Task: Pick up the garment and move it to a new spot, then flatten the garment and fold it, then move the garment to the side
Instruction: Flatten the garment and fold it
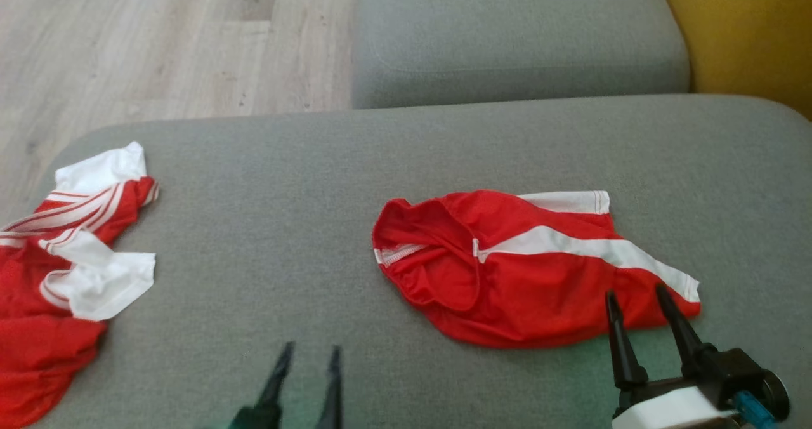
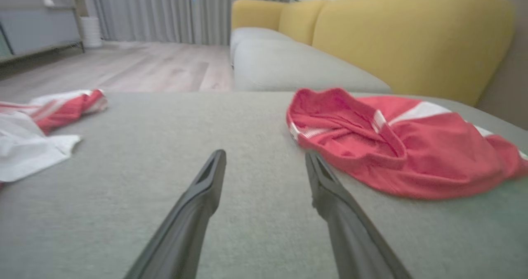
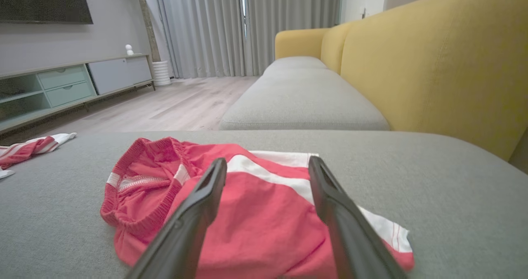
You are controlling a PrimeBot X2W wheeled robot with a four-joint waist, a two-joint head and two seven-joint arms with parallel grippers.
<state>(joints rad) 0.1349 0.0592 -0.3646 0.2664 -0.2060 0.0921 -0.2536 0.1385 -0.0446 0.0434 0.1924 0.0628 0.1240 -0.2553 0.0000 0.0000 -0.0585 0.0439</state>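
The garment [image 1: 526, 270] is a pair of red shorts with white stripes, lying crumpled on the grey cushion [image 1: 285, 181] right of centre, waistband to the left. It also appears in the left wrist view [image 2: 396, 143] and the right wrist view [image 3: 255, 204]. My right gripper [image 1: 637, 299] stands open at the shorts' near right edge, its tips over the red cloth, nothing held. Low over bare cushion near the front edge, my left gripper [image 1: 311, 353] is open and empty, with the shorts to its right. In the wrist views both grippers show open [image 2: 266, 157] [image 3: 267, 163].
A second red and white garment [image 1: 70, 257] lies bunched at the cushion's left edge. Another grey cushion [image 1: 520, 35] lies behind, and a yellow sofa back [image 3: 445, 60] rises on the right. Wooden floor [image 1: 158, 42] is at the far left.
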